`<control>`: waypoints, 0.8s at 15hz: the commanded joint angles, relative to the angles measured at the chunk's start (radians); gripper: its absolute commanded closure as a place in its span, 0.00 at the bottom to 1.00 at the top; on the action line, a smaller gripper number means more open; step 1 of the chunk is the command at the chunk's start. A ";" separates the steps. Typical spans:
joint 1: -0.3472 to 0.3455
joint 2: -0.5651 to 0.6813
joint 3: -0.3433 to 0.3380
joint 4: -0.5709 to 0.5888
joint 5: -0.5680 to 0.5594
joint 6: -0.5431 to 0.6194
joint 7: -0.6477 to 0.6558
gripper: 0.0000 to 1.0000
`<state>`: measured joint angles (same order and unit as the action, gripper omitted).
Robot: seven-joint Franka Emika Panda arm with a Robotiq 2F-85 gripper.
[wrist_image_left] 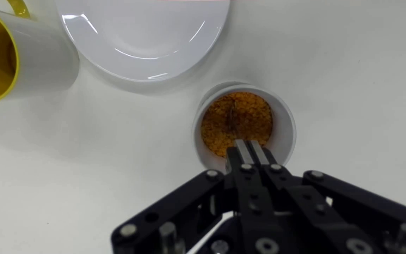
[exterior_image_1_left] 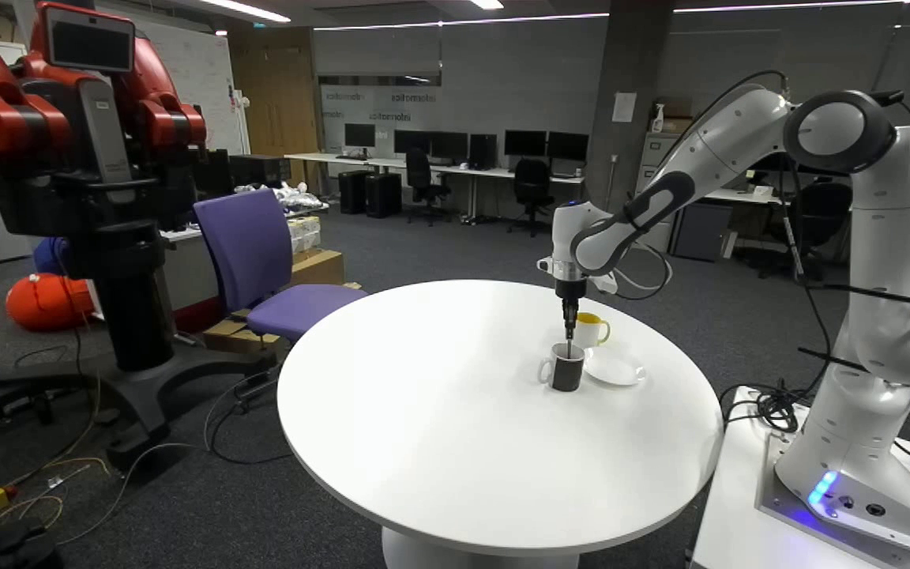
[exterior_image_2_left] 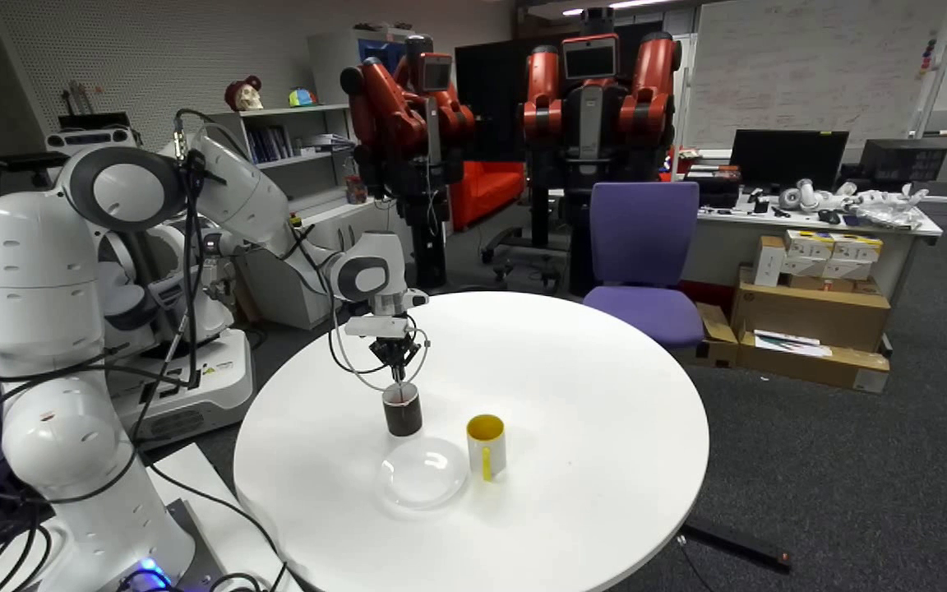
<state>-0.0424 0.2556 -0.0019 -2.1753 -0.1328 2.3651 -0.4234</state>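
We see a round, dark mug [exterior_image_1_left: 567, 374] with a pale inside and a curved white handle, standing upright on a smooth, round white counter [exterior_image_1_left: 423, 411]. It holds crumbly orange-brown bits [wrist_image_left: 254, 113], with a dark streak [wrist_image_left: 232, 118] in them. At its mouth is the black, jointed tool [wrist_image_left: 247, 143], its flat silver fingertips [wrist_image_left: 243, 153] pressed together. In both exterior views we see a thin grey line [exterior_image_1_left: 569, 348] going from it into the mug, too small to name, so we cannot tell if something slim is pinched. Near the mug lies a round, glossy white plate [wrist_image_left: 143, 28]. Just beside the plate stands a white mug with a yellow inside and yellow handle [wrist_image_left: 48, 58]. We can read "informatics" [exterior_image_1_left: 413, 98] backwards on the grey back wall [exterior_image_1_left: 518, 95].
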 commanded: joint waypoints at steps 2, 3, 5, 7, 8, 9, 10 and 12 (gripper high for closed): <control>-0.016 -0.010 0.009 -0.003 0.015 0.005 -0.018 0.99; -0.016 -0.012 0.008 -0.003 0.014 0.003 -0.017 0.99; -0.017 -0.018 0.007 -0.003 0.013 0.002 -0.018 0.99; -0.020 -0.018 0.006 0.000 0.017 0.003 -0.019 0.99; -0.023 -0.019 0.006 0.001 0.021 0.004 -0.021 0.99; -0.025 -0.020 0.006 0.002 0.025 0.003 -0.022 0.99; -0.028 -0.021 0.006 0.002 0.028 0.003 -0.022 0.99; -0.032 -0.023 0.007 0.004 0.037 0.002 -0.024 0.99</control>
<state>-0.0549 0.2527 -0.0020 -2.1717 -0.1234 2.3650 -0.4234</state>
